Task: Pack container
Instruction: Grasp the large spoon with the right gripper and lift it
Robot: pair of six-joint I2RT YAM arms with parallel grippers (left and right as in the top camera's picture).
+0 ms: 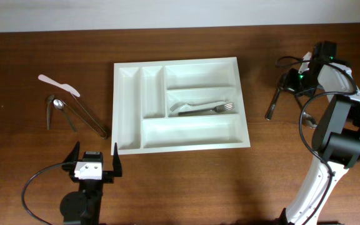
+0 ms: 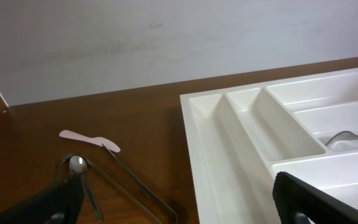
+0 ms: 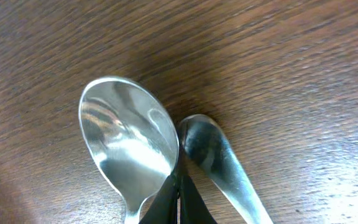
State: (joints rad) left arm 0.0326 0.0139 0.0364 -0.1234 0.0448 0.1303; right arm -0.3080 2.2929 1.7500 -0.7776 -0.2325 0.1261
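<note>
A fork (image 1: pixel 206 108) lies in the container (image 1: pixel 192 131), while spoons (image 3: pixel 129 140) by the clenched right pincer (image 3: pixel 179 200) at three o'clock wait, left pincer (image 1: pixel 95 157) released.

The overhead camera looks down at a slant on the whole desk (image 1: pixel 42 56). The left wrist camera sits low at the near edge, facing the far wall, and shares the container's (image 1: pixel 192 131) left compartments with it. The right wrist camera hangs very close above two spoons (image 3: pixel 129 137).
</note>
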